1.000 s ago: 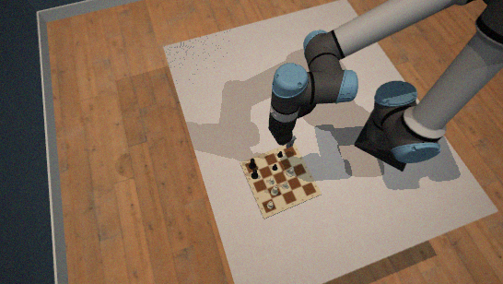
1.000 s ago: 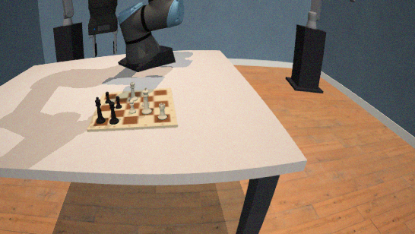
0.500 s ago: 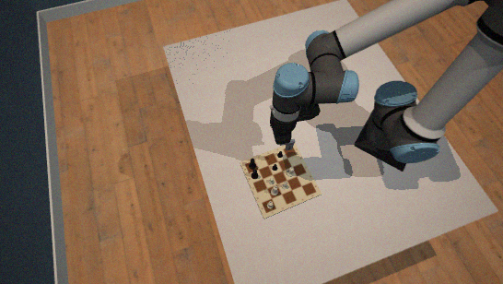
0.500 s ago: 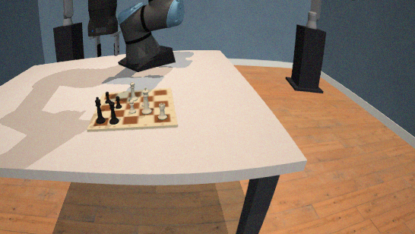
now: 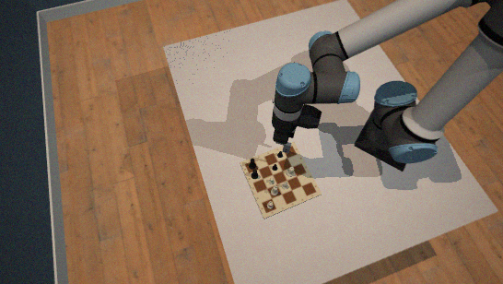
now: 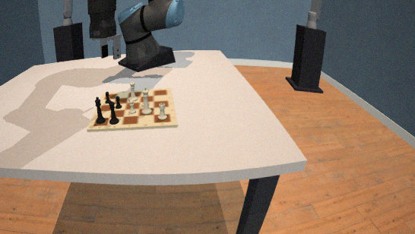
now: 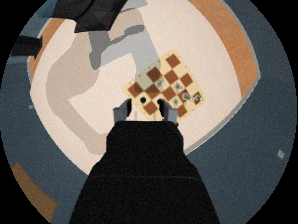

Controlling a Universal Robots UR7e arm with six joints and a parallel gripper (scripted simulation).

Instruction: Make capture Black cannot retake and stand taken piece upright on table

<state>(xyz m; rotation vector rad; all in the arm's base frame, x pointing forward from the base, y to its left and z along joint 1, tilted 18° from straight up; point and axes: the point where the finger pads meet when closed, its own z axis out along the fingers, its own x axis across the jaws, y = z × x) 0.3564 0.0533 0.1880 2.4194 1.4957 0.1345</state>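
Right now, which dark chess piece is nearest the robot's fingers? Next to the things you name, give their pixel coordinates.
The small black pawn (image 5: 280,154) (image 6: 107,97) at the board's edge; the other black pawn (image 5: 274,167) (image 6: 118,102) stands further in.

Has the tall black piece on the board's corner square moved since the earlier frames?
No. In the top and exterior views, the tall black piece stands on the same corner square of the chessboard.
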